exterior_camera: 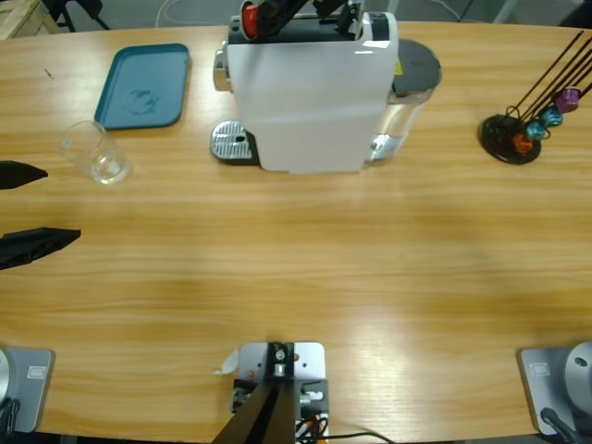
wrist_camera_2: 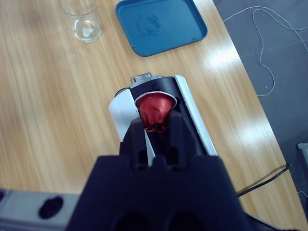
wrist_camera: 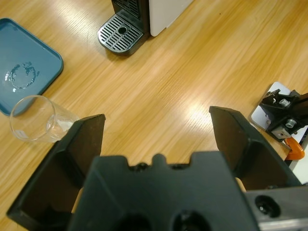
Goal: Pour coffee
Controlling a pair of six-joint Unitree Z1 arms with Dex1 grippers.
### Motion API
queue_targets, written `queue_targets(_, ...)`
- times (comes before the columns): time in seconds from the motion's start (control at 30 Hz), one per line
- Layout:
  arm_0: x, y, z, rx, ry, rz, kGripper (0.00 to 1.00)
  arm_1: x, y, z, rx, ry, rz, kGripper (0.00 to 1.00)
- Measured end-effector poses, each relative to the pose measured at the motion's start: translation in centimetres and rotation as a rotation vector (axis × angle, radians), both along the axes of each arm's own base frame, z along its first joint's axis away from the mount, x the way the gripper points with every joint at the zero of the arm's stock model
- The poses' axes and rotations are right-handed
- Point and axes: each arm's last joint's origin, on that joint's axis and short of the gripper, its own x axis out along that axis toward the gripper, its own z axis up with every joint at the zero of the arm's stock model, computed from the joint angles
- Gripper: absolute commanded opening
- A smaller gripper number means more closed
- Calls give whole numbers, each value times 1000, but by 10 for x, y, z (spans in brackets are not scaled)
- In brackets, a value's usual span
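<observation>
A white coffee machine [exterior_camera: 310, 97] stands at the back middle of the table, its drip grate [exterior_camera: 231, 141] facing left. My right gripper [wrist_camera_2: 156, 123] is shut on a red capsule [wrist_camera_2: 154, 104] right at the machine's top slot [wrist_camera_2: 144, 89]; from above that gripper [exterior_camera: 264, 14] shows over the machine's top. An empty clear glass [exterior_camera: 97, 154] stands to the left. My left gripper [exterior_camera: 60, 203] is open at the left edge, with the glass [wrist_camera: 36, 118] just outside one jaw. No coffee is in view.
A teal tray [exterior_camera: 143, 85] lies behind the glass. A black capsule stand [exterior_camera: 518, 134] with coloured capsules sits at the far right. Bare wooden tabletop [exterior_camera: 305, 259] stretches across the front and middle.
</observation>
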Motion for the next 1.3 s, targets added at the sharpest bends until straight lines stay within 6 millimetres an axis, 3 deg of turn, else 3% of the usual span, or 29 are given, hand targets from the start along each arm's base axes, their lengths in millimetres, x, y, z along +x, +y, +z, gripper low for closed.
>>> queue_targets(0.03,0,0,0,-2,-2,0,945,0,0,0,0,0,0,823)
queue_targets(0.13,-1,2,1,-8,-7,0,945,0,0,0,0,0,0,985)
queue_targets(0.33,-2,2,1,-10,-8,1,945,0,0,0,-4,-3,-5,997)
queue_targets(0.37,-2,2,1,-10,-8,1,945,0,0,0,-4,-3,-7,970)
queue_targets(0.43,-2,2,1,-10,-8,1,945,1,0,0,-6,-5,-10,587)
queue_targets(0.5,-2,2,2,-11,-10,1,945,1,0,0,-8,-7,-12,46)
queue_targets(0.53,-2,2,2,-13,-11,1,945,0,0,0,-7,-7,-10,0)
queue_targets(0.7,0,1,4,-29,-26,1,961,-19,16,20,64,47,53,0)
queue_targets(0.8,1,1,5,-28,-39,13,964,-45,30,30,163,216,-26,0)
queue_targets(0.9,1,1,5,-26,-43,38,965,-73,31,32,132,309,-143,0)
queue_targets(1.0,-2,7,8,-51,-60,59,968,-91,15,34,134,349,-296,0)
queue_targets(1.17,-3,14,11,-64,-84,95,968,-112,-34,25,224,342,-669,0)
queue_targets(1.3,-3,14,9,-42,-101,76,968,-112,-57,26,291,257,-886,0)
